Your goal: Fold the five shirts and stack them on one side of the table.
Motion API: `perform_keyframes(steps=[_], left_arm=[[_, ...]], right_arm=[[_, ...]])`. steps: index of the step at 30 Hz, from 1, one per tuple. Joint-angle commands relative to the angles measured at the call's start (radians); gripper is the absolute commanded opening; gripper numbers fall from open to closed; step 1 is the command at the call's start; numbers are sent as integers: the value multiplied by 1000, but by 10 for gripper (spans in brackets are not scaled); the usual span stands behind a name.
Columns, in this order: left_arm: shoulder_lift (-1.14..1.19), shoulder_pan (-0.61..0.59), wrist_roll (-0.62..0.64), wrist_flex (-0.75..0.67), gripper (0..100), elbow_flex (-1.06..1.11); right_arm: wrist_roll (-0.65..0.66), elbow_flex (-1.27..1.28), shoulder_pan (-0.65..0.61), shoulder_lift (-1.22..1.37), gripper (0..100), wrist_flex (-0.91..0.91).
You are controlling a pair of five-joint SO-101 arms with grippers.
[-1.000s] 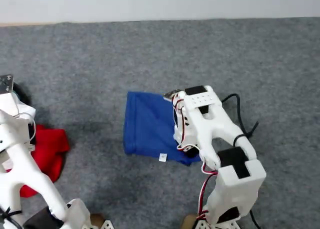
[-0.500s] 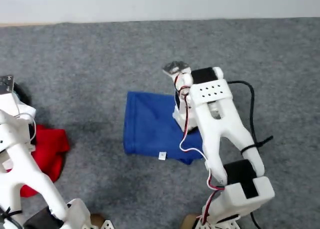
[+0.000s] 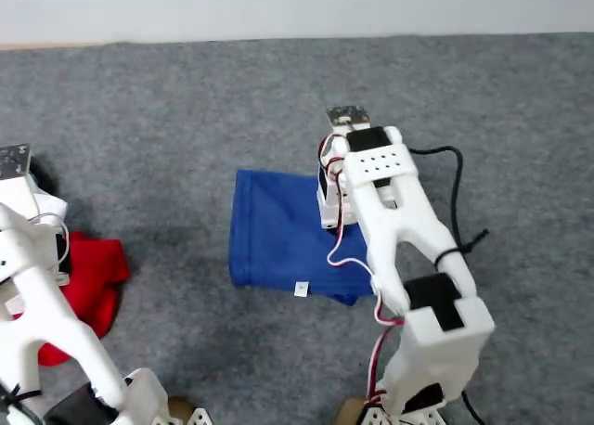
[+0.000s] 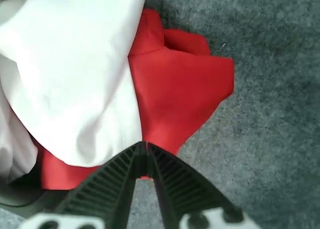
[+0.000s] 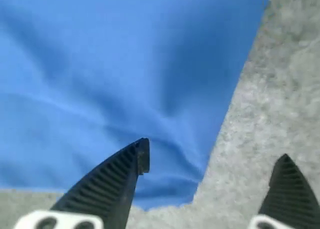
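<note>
A folded blue shirt (image 3: 278, 235) lies flat on the grey table near the middle. The right arm (image 3: 380, 179) hangs over its right edge. In the right wrist view my right gripper (image 5: 214, 151) is open just above the table; one finger is over the blue shirt (image 5: 125, 74), the other over bare carpet beside the shirt's edge. At the table's left edge lies a crumpled red shirt (image 3: 93, 281). My left gripper (image 4: 146, 145) is shut and holds nothing; it is above the red shirt (image 4: 180, 89), with a white shirt (image 4: 75, 74) lying partly over it.
Grey carpet (image 3: 186, 100) covers the whole table, with open room at the back and far right. The left arm (image 3: 37, 304) stands over the red shirt at the left edge. A small white label (image 3: 302, 291) shows at the blue shirt's near hem.
The right arm has stretched away from its base, and its wrist has gone from over the blue shirt's near right part to its far right edge. The left arm has hardly moved.
</note>
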Motion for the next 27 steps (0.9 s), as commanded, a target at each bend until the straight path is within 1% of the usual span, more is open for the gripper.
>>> perform_keyframes(steps=[1,8,15,17,19,21,22,23,25,27], left_arm=[[-32,3,8,8,6,-21],[-32,3,8,3,6,-21],[-32,3,8,3,6,-21],[-32,5,8,0,6,-21],[-31,5,8,-15,6,-19],[-29,5,8,-28,6,-19],[-31,5,8,-34,6,-19],[-31,5,8,-38,6,-19],[-31,5,8,-40,6,-19],[-31,5,8,-40,6,-19]], right_arm=[[-17,-126,-2,59,395,-16],[-18,-295,-13,257,395,-16],[-18,-313,-16,389,388,10],[-9,-313,-30,403,329,44],[11,-313,-42,404,214,58],[77,-315,-51,404,87,54],[115,-315,-53,404,34,53],[144,-315,-53,404,2,53],[144,-315,-44,403,22,73],[141,-322,-25,392,9,97]])
